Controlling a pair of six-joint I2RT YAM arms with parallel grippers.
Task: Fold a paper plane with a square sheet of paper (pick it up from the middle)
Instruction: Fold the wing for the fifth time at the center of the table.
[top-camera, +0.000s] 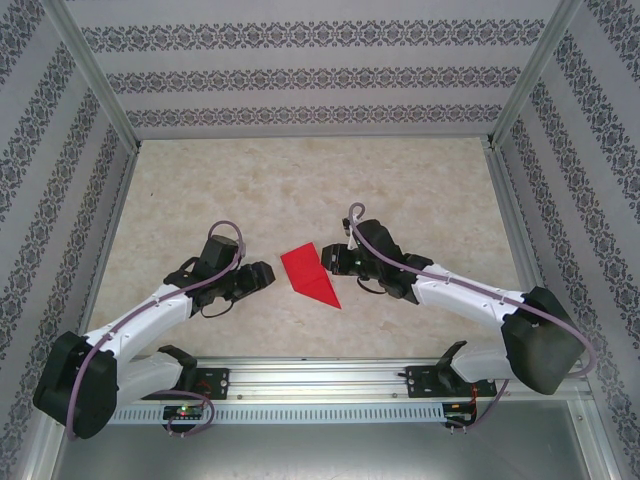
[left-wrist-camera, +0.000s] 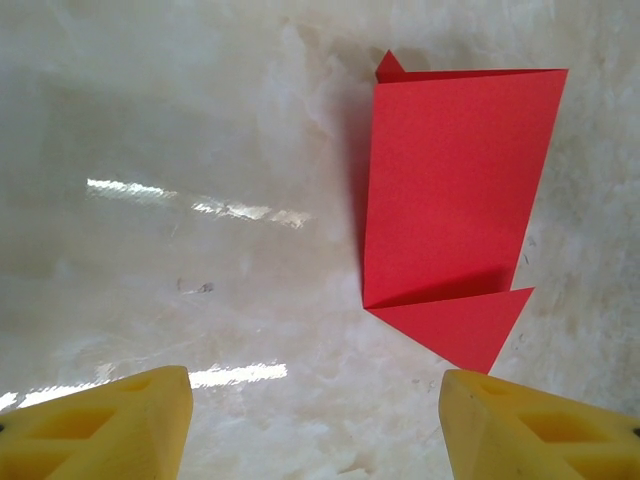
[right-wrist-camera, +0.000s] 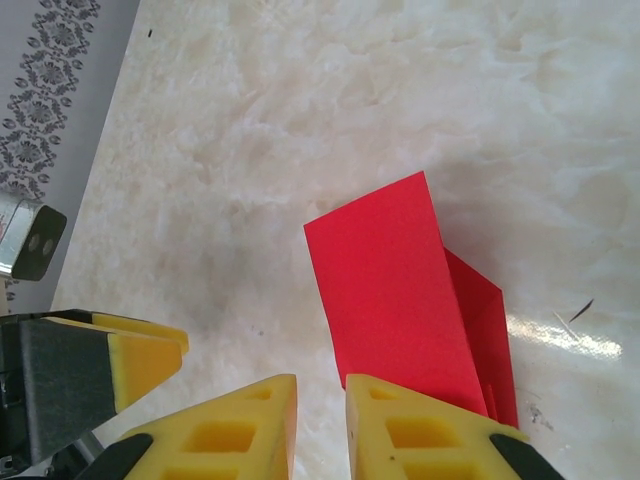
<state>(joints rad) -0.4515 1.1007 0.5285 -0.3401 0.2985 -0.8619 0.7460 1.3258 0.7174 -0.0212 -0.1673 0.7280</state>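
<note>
We see the folded red paper (top-camera: 310, 275) lying near the middle of the table (top-camera: 300, 170), between the two grippers. It is thin, matte, plain card-like stock with sharp creases. From above it reads as a slanted four-sided panel ending in a triangular tip. Its long axis runs diagonally, from far-left to near-right, and the tip points toward the near edge and the right arm's side. In the left wrist view the paper (left-wrist-camera: 450, 190) shows a crisp fold line above the triangular tip, a small corner peeking out at its far end, and a shadow along one long edge. In the right wrist view the top panel (right-wrist-camera: 385, 290) sits slightly lifted over a second layer beside it. The tabletop is glossy, cream, marble-patterned, with streaks of reflected light. The walls (top-camera: 300, 80) carry bands of dark ornamental print, and a ribbed aluminium rail (top-camera: 320, 378) runs along the near edge. The left gripper (top-camera: 266, 276) (left-wrist-camera: 315, 415) rests just short of the paper, its yellow moulded fingers (left-wrist-camera: 110, 425) spread wide with nothing between them. The right gripper (top-camera: 328, 262) (right-wrist-camera: 320, 395) sits at the paper's opposite edge, its hollow-pocketed yellow fingers (right-wrist-camera: 230, 430) only narrowly parted. Bare table shows in the slit, and one finger overlaps the paper's nearest corner.
</note>
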